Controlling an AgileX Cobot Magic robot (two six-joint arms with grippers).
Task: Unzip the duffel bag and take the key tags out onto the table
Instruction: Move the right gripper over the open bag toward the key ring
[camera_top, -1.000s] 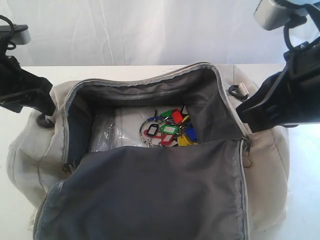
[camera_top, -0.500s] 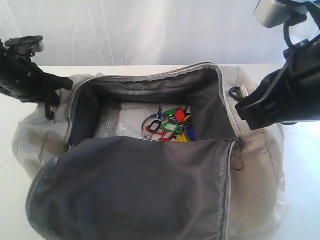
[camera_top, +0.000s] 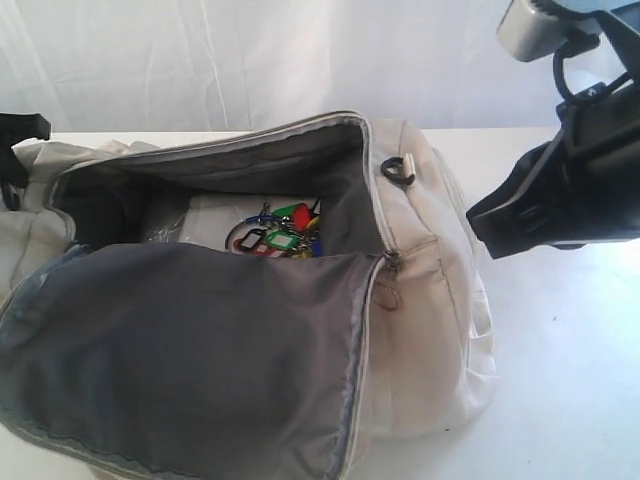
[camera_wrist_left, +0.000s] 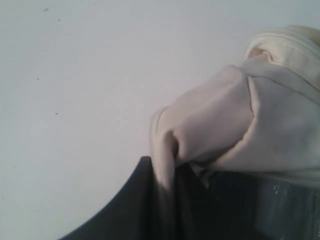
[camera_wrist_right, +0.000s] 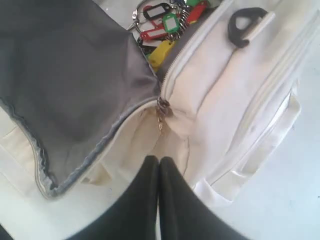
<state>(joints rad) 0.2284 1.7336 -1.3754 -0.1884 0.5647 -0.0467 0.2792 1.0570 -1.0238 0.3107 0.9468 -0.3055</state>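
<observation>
The main zipper is already undone and the grey-lined flap (camera_top: 200, 340) lies folded toward the exterior camera. The step in hand is therefore judged to be the retrieval of the key tags (camera_top: 280, 232). They lie on the floor of the duffel bag (camera_top: 430, 250), just behind the flap's edge, and the bag rests on the white worktop (camera_top: 580, 350).

The left jaws are seen pinching a bunched fold of cream fabric (camera_wrist_left: 210, 120) at the bag's end, but only in the left wrist view. In the exterior view no more than a dark scrap of the left arm (camera_top: 20, 127) is caught at the frame's edge. The right jaws are pressed together and hold nothing. They hang above the bag's cream side, near the zipper pull (camera_wrist_right: 161, 106) at the corner of the opening.

That pull and the black D-ring (camera_wrist_right: 245, 25) are shown sharply in the right wrist view. The full spread of the opening, though, is given by the exterior view alone.

For the next move the right jaws would have to be spread, carried over the zipper rim and lowered onto the bunch — preferably onto a ring. Meanwhile the bag would be kept steady from the left end.
</observation>
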